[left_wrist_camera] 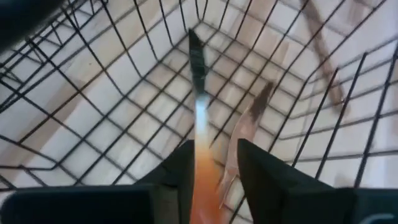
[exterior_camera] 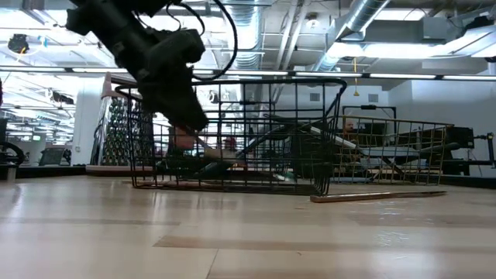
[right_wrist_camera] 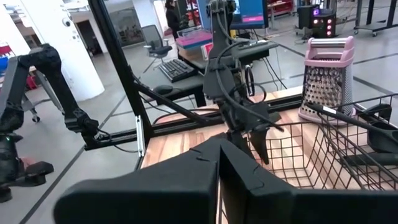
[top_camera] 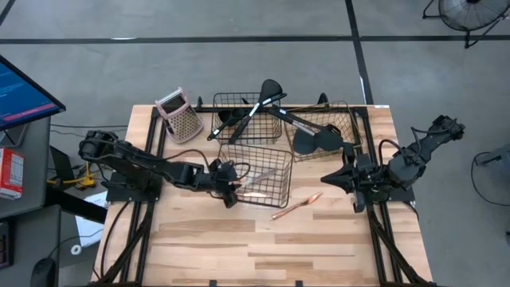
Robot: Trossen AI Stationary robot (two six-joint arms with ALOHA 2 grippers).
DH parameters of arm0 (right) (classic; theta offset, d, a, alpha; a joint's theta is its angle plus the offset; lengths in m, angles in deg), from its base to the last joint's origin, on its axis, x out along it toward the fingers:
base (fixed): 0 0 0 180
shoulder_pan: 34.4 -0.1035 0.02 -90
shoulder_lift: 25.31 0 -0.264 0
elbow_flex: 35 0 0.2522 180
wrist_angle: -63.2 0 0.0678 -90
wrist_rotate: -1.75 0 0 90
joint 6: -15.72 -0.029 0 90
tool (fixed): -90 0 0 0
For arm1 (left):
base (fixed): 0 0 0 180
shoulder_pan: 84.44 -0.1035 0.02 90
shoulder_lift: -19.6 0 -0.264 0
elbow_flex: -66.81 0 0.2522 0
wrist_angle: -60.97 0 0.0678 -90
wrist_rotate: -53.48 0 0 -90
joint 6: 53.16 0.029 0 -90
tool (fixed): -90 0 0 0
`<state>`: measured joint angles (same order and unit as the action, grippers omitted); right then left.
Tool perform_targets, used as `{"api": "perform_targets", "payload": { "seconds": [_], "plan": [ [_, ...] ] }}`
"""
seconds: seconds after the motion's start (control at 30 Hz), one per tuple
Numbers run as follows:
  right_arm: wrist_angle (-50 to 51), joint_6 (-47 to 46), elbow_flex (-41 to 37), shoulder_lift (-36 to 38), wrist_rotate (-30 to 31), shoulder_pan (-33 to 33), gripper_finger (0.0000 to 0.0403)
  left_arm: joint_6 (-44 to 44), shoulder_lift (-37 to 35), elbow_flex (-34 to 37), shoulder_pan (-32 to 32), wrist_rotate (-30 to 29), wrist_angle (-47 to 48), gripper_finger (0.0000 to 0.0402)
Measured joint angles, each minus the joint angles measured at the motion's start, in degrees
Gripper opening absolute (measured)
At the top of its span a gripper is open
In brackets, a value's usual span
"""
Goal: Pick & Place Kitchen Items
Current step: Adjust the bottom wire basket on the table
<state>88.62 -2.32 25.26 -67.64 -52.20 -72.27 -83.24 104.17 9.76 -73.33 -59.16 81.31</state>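
Copper piece in hand: a thin orange-handled utensil (left_wrist_camera: pixel 198 118) runs straight out from between the left gripper's (top_camera: pixel 231 185) fingers (left_wrist_camera: pixel 264 171), its handle at the fingers, its dark metal end pointing down toward the basket floor.
Long axis: in line with the left gripper's reach, into the front basket (top_camera: pixel 267 195), not across it.
Left gripper state: fingers slightly parted on either side of the handle; whether they grip it or have let go I cannot tell from the wrist view.
Already inside: a second pale slim piece (left_wrist_camera: pixel 249 124) lies on the wire floor just beside the held one.
Outside piece: another copper utensil (top_camera: pixel 296 206) lies on the tabletop (top_camera: pixel 239 247), just beside the front basket's right corner, between the two arms.
Nearer arm: the right gripper (top_camera: pixel 349 182) seems somewhat closer to that piece; it is closed and empty, parked at the tabletop's right edge.
Back baskets: black ladles and spatulas (top_camera: pixel 263 100) stand in the rear baskets (top_camera: pixel 335 119), well apart from both grippers.
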Motion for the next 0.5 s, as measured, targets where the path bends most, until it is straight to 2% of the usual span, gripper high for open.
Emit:
{"api": "perform_targets", "payload": {
  "seconds": [0.17,0.3,0.4,0.5],
  "plan": [
    [1.4,-0.3,0.0,-0.4,0.0,0.0,0.001,-0.4,-1.7,0.0,0.0,0.1,-2.7,0.0145],
    [4.9,-1.4,0.0,-0.4,0.0,0.0,0.003,-0.4,-6.9,-0.6,0.3,0.3,-3.4,0.0178],
    [12.4,-5.3,0.0,-0.4,-0.2,0.0,0.0042,-0.4,-12.6,-2.1,1.6,3.0,-3.6,0.0184],
    [22.1,-13.5,0.0,-1.6,-2.5,0.0,0.0042,-0.4,-17.8,-3.6,5.7,4.0,-4.0,0.0168]
  ]
}}
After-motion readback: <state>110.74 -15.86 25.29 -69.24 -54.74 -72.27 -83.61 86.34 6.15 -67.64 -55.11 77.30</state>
